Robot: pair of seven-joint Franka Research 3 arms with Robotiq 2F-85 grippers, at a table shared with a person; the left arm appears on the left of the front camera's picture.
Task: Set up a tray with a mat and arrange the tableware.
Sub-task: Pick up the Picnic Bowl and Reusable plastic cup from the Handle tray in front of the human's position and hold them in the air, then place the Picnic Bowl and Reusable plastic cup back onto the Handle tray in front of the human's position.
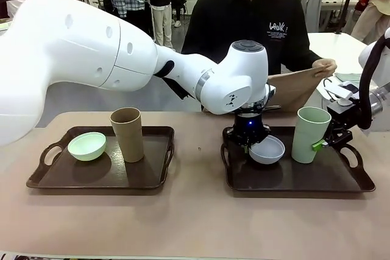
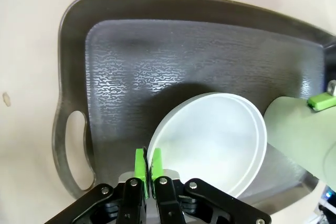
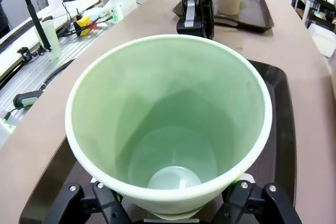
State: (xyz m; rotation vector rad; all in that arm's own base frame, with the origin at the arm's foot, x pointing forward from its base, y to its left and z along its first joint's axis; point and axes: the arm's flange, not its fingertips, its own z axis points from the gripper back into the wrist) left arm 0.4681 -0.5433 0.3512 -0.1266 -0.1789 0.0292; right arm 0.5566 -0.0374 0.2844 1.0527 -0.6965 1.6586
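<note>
Two grips on the right tray (image 1: 292, 188): my left gripper (image 2: 147, 156) pinched shut on the rim of the pale bowl (image 2: 210, 140) near the left edge, my right gripper (image 1: 314, 144) clasped the pale green cup (image 1: 311, 127) beside it; next, I judged, level lifts admitting the mat (image 1: 295, 86).

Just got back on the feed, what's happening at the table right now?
The left tool is shut on the rim of the pale bluish white round bowl, tilted over the right-hand dark brown tray. The right tool is closed around the tall pale green handleless cup standing on that tray. The mint green round bowl and tall tan brown cup sit untouched on the left-hand dark brown tray. Across the table, a person's hand holds a flat brown sheet.
</note>
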